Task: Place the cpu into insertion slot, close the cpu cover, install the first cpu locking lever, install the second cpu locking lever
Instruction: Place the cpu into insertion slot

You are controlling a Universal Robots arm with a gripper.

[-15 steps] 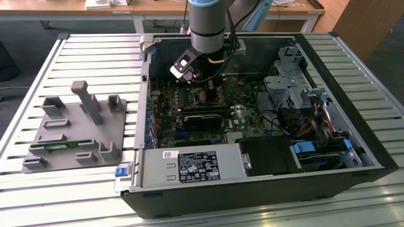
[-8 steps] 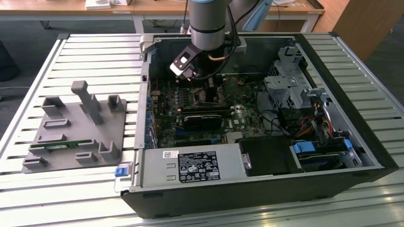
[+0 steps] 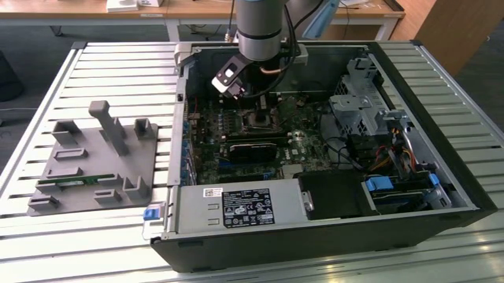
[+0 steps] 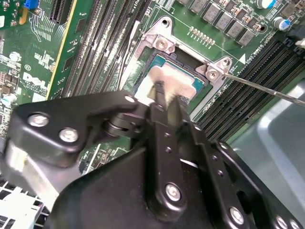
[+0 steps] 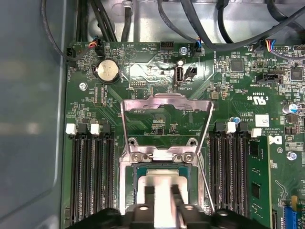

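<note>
End effector low over the seated cpu inside the open computer case

In the exterior view's upper middle, the arm [image 3: 260, 23] drops straight down into the computer case [image 3: 315, 247] on the table [image 3: 79, 242]. The end effector [image 5: 163, 191] stands just above the cpu [image 5: 162, 181], fingers [image 5: 150, 194] a narrow gap apart and gripping nothing. The cpu lies in the insertion slot [image 5: 126, 177]. The cpu cover [image 5: 164, 98] stands raised. Memory slots [image 5: 90, 176] flank it, and a grey fixture [image 3: 94, 159] lies at the left.
</note>
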